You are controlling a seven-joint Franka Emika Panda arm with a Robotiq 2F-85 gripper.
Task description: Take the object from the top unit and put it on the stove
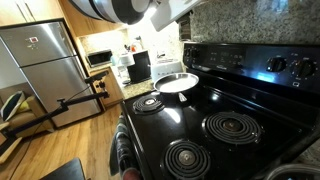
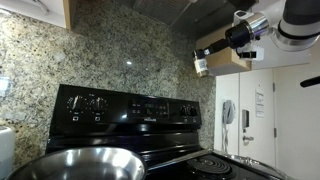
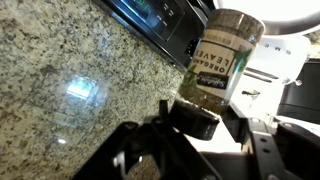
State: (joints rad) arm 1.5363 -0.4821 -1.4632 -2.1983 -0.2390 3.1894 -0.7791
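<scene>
gripper (image 3: 196, 128) closed tight on the dark lid end of the spice jar (image 3: 222, 55) — jar tipped off upright, up by the granite backsplash (image 3: 70, 80), well above the stove (image 1: 215, 120). likely held high to clear the back panel — pan (image 1: 176, 82) already takes one burner.

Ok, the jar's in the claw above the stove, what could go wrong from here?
1. The claw seems to grip the spice jar only at its dark lid end, tilted. It could slip and drop onto the stove, which has coil burners.
2. A steel pan occupies one rear burner. Come down on bare stovetop clear of it.
3. The granite backsplash and the back panel look close in the wrist view, so a swing could knock the jar.
</scene>
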